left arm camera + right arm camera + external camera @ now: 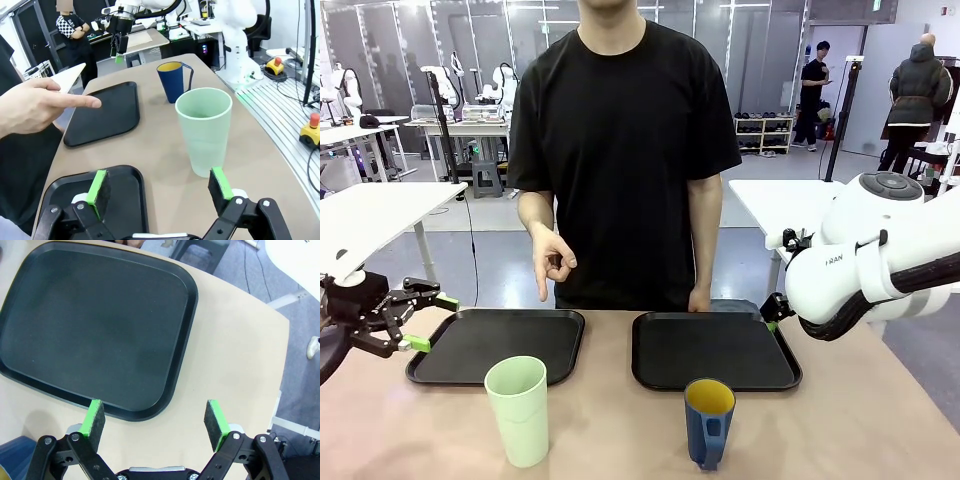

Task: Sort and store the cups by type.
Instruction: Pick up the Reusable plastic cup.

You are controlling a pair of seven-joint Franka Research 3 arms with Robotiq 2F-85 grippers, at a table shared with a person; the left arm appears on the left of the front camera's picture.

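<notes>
Front view: green tumbler (pixel 518 408) stands upright on the table (pixel 620 430) near the robot's edge, just in front of the left tray (pixel 470 350). Blue mug (pixel 709 420) is also upright, yellow inside, handle toward the camera, just in front of the right tray (pixel 715 350). The trays are black and sit side by side. The cups are well apart, and no gripper or hand touches either.

Left gripper (pixel 430 323) hovers by the left tray's outer corner with its jaws spread wide, holding nothing. Left wrist view: one green pad (pixel 97 186) is over the left tray and the other over bare table. The tumbler is just beyond the second pad, with the mug farther back.

Right gripper (pixel 155 422), right wrist view: jaws spread wide with nothing between them, above the right tray's corner and bare table. A blue sliver at the bottom-left edge may be the mug, can't confirm.

Person (pixel 620 150) in a black tee stands at the far side. One hand (pixel 552 262) has its forefinger out, above the left tray's far edge. Can't tell which tray it aims at. The other hand (pixel 699 300) is at the table's far edge behind the right tray.
</notes>
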